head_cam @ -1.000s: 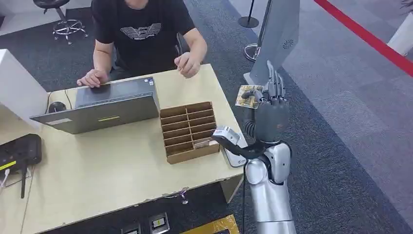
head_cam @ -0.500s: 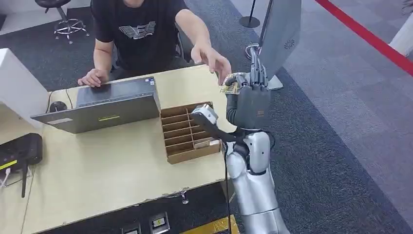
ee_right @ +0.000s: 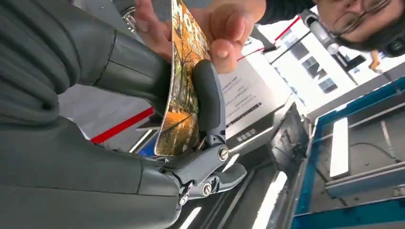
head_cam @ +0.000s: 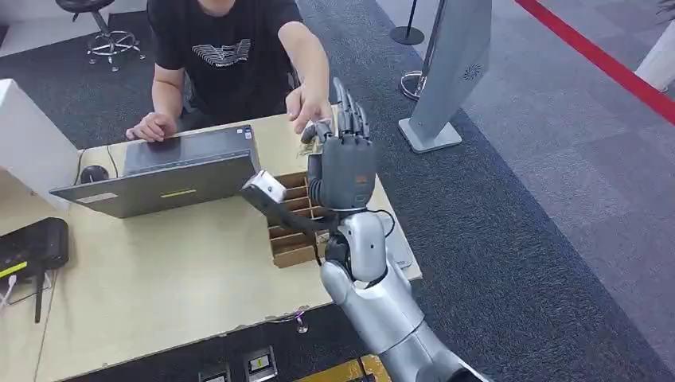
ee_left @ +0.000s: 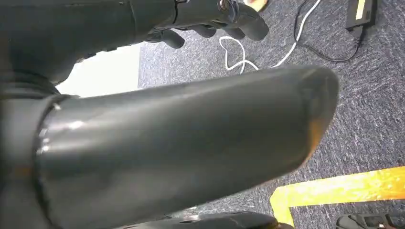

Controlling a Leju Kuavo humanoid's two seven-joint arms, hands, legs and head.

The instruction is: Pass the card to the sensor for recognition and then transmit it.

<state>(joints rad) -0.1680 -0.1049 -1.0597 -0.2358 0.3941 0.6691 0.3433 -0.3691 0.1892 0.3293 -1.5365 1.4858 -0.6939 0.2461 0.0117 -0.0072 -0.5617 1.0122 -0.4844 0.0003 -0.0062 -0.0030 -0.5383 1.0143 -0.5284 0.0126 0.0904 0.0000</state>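
The right hand (head_cam: pixel 344 163) pinches the orange printed card (ee_right: pixel 184 90) above the brown cardboard divider tray (head_cam: pixel 288 239), touching the person's hand (head_cam: pixel 306 107). Risk: premature release drops it. Left hand state: holding nothing.

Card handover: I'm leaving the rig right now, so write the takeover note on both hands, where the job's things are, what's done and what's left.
Right hand: raised over the table's far edge, pinching the card between thumb and fingers.
Left hand: hanging beside the body over grey carpet, fingers curled, holding nothing.
Person's hand: already gripping the card's far end, so both hold it.
Sensor: the flat white device on the table's right edge, away from the card.
Done: card brought to the person; whether the sensor read it cannot be told.
Left: let go once the person's grip looks firm, then draw the arm back.
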